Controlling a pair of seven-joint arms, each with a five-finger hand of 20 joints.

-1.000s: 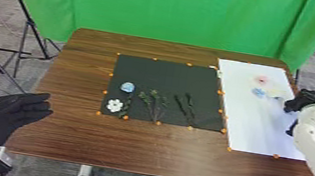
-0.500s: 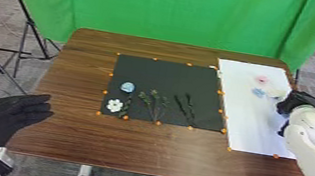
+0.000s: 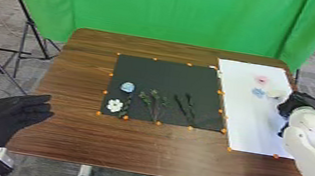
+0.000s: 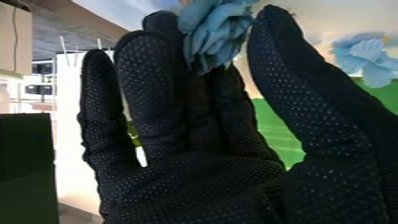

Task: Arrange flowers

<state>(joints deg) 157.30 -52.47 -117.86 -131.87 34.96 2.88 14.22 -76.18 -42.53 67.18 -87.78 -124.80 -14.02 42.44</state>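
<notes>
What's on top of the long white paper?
A pale pink flower, a light blue flower and a cream flower. The robot's right hand in its black glove covers some of the white paper, so what's under there is hidden.

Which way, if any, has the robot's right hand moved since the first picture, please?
Yes, slightly: the right hand has shifted to the left, farther in over the white sheet.
</notes>
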